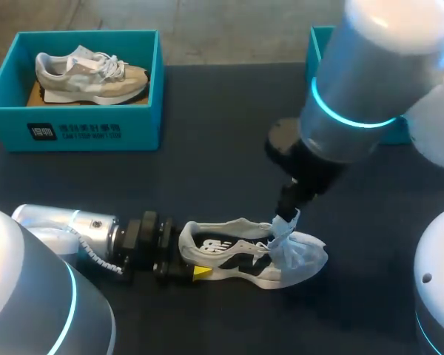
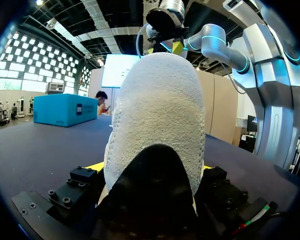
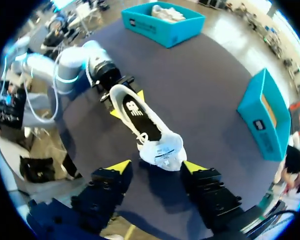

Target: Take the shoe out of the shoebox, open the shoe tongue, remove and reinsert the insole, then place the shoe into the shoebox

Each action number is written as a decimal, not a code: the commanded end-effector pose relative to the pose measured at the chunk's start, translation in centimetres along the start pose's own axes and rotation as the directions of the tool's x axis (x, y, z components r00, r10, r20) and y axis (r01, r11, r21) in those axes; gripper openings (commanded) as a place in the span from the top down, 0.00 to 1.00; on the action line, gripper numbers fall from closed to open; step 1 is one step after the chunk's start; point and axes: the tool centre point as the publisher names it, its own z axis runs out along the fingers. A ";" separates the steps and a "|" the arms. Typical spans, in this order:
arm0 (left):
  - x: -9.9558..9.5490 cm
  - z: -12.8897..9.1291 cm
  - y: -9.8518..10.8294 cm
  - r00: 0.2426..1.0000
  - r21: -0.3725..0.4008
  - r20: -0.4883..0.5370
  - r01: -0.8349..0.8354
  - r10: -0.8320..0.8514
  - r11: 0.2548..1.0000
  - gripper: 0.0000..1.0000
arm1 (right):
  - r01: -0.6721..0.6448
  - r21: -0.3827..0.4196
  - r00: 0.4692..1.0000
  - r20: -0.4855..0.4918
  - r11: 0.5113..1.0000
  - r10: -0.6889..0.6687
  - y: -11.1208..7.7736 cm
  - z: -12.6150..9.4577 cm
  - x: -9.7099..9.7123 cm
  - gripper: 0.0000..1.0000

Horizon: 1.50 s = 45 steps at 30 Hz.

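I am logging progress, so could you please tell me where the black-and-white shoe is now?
In the head view, the black-and-white shoe lies on the table's near middle, its heel in the left pincer.

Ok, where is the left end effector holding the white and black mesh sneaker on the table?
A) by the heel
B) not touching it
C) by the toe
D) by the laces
A: the left end effector is closed on the heel of the white and black mesh sneaker, one finger on either side.
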 end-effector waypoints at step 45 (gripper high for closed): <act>0.2 0.0 0.5 1.000 -0.001 0.001 0.001 -0.001 1.000 1.00 | 0.633 -0.039 0.753 -0.198 0.773 -0.627 8.1 7.4 6.2 1.00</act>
